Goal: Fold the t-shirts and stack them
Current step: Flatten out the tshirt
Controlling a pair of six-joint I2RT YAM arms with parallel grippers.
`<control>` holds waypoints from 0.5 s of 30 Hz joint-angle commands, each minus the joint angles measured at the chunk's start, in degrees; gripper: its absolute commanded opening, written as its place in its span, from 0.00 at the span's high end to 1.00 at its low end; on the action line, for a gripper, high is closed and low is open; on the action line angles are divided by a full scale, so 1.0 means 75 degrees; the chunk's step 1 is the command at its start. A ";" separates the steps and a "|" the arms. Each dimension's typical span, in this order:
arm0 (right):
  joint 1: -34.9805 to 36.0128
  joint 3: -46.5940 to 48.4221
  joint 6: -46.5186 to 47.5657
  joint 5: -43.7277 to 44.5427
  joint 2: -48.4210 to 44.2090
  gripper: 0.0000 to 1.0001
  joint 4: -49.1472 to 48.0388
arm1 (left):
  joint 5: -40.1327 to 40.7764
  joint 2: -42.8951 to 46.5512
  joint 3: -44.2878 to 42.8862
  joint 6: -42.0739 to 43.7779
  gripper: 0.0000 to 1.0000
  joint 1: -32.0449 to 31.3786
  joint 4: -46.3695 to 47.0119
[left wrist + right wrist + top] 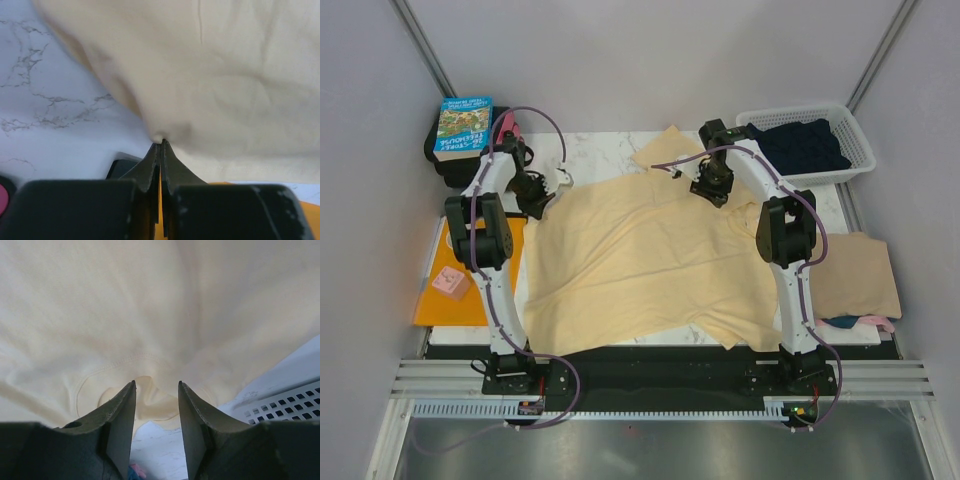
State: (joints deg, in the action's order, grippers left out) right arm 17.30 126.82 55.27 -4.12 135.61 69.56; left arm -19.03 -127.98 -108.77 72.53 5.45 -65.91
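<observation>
left gripper [161, 142] pinched shut on the pale yellow t-shirt [630, 260]; right gripper [156, 385] half open over its collar

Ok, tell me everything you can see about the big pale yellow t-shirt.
The pale yellow t-shirt is a large, soft, plain cloth shirt, spread mostly flat but wrinkled over the white marble table, with one sleeve toward the far edge. The left gripper is shut on its left edge, pinching a small peak of cloth. The right gripper stands open at the stitched neckline.
</observation>
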 commanded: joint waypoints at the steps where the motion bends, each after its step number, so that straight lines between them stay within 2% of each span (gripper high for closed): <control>1: 0.0037 0.0070 -0.0033 -0.0095 -0.0058 0.53 -0.0216 | 0.0169 0.0446 0.0358 -0.0354 0.98 -0.0117 0.0653; 3: 0.0037 0.0071 -0.0068 -0.0084 -0.0070 0.55 -0.0251 | 0.0507 0.0727 0.0732 -0.0623 0.98 -0.0176 0.1249; 6: 0.0037 0.0047 -0.0103 -0.0083 -0.0058 0.55 -0.0310 | 0.1081 0.1582 0.1586 -0.0998 0.98 -0.0398 0.2737; 7: 0.0037 0.0024 -0.0115 -0.0095 -0.0035 0.55 -0.0333 | 0.1304 0.1862 0.1867 -0.1150 0.98 -0.0561 0.3716; 9: 0.0037 0.0012 -0.0150 -0.0107 -0.0011 0.56 -0.0345 | 0.1888 0.2554 0.2629 -0.1198 0.98 -0.0668 0.4541; 11: 0.0049 0.0035 -0.0185 -0.0130 0.0035 0.56 -0.0368 | 0.2219 0.3057 0.3191 -0.1175 0.98 -0.1136 0.5536; 15: 0.0096 0.0117 -0.0185 -0.0177 0.0106 0.56 -0.0415 | 0.3085 0.3318 0.3581 -0.1198 0.98 -0.1535 0.6408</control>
State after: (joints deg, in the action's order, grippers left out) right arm 17.41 126.80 54.41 -4.21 135.63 67.46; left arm -3.97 -106.91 -84.03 66.00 -3.42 -32.69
